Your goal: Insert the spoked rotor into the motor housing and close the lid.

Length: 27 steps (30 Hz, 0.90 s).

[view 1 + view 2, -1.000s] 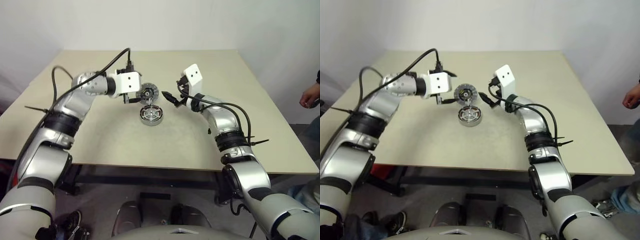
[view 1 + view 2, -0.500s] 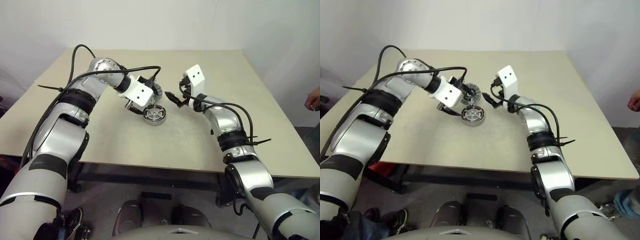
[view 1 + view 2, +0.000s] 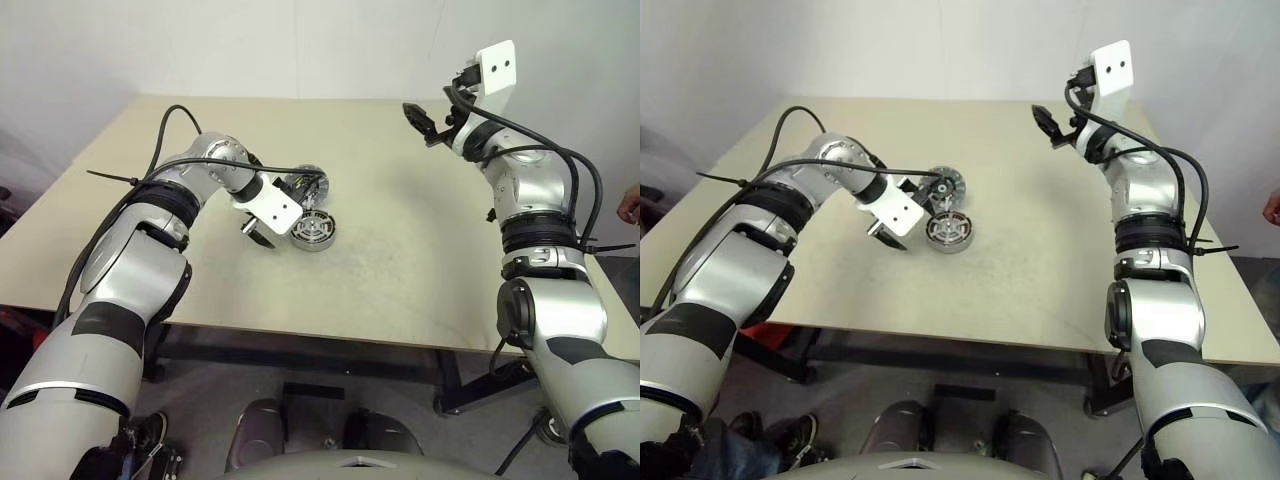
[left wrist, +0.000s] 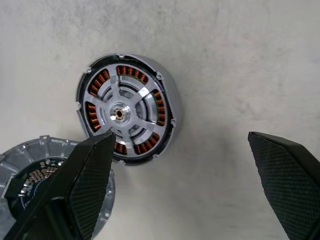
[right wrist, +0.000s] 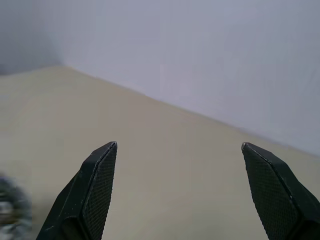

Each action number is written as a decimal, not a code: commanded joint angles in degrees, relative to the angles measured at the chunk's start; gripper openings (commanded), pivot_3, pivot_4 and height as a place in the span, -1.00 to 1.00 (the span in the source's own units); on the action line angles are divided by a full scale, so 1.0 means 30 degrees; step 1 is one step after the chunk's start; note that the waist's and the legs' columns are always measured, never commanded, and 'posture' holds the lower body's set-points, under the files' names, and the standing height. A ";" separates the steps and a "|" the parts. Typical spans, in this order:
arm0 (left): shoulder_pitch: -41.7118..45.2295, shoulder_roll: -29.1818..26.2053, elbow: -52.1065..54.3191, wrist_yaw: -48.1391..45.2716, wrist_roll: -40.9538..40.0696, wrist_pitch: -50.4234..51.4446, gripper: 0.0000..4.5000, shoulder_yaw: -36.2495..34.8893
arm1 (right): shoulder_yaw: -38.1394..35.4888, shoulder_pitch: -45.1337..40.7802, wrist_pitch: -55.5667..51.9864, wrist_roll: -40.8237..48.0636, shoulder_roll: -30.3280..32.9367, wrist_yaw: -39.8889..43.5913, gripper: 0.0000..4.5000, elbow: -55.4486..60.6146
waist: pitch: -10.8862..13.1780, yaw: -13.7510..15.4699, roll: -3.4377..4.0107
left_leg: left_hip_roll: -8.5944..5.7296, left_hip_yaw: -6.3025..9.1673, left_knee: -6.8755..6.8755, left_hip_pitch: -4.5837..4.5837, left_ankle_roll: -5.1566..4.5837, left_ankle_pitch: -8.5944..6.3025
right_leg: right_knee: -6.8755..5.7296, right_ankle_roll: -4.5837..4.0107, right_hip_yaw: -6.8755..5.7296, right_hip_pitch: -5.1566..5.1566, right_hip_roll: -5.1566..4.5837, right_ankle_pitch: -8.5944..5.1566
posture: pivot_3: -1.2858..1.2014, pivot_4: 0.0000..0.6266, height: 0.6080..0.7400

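The motor housing (image 3: 313,231) stands on the table (image 3: 400,260), its copper windings showing. The shiny spoked rotor (image 4: 122,114) sits inside it. The dark lid (image 3: 303,184) rests just behind the housing, close against its rim; one finger hides part of it in the left wrist view. My left gripper (image 3: 260,233) points down beside the housing, on its left, open and empty. Its fingers (image 4: 90,175) stand wide, one over the housing's edge. My right gripper (image 3: 420,118) is raised high over the far right of the table, open and empty.
The beige table has bare surface in front of and to the right of the housing. A person's hand (image 3: 630,205) shows at the right edge, beyond the table. A white wall stands behind the table's far edge.
My left gripper has dropped and tipped downward beside the housing. My right arm has swung up and to the right, away from the parts. The camera view has shifted a little.
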State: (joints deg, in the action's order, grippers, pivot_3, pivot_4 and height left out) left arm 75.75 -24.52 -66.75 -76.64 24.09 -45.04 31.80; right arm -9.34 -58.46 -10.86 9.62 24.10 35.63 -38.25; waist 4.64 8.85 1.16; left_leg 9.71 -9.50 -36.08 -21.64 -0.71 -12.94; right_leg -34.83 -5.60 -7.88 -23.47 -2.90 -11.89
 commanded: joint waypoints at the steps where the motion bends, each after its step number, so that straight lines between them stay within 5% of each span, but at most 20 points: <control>1: 0.1035 0.0136 -0.0311 0.0739 0.0543 -0.0185 1.00 0.0017 | 0.0398 0.0598 -0.1164 0.1205 -0.0865 0.0437 1.00 0.3651 | 0.0000 0.0018 0.0001 | 0.0002 0.0004 -0.0006 -0.0004 -0.0002 -0.0001 | -0.0004 0.0001 -0.0005 -0.0013 0.0000 0.0000 | 0.03 -1.00 1.00; 27: 0.2129 0.2918 -0.2705 0.6204 0.5270 0.1342 1.00 0.2358 | 0.0885 0.1623 -0.2699 0.1246 -0.0848 -0.0058 1.00 0.6972 | 0.0000 0.0576 -0.0001 | -0.0039 0.0051 -0.0064 -0.0092 -0.0020 -0.0008 | -0.0009 0.0062 -0.0034 -0.0090 -0.0038 0.0028 | 0.03 -1.00 1.00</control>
State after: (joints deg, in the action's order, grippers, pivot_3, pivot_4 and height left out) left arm 79.92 -15.71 -74.90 -58.43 39.46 -40.91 38.69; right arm -6.53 -52.93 -19.30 12.75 20.79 35.83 -20.56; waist 4.64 10.58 1.16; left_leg 9.58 -9.33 -36.27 -21.92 -0.78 -12.96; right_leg -34.85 -5.40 -7.98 -23.74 -3.02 -11.80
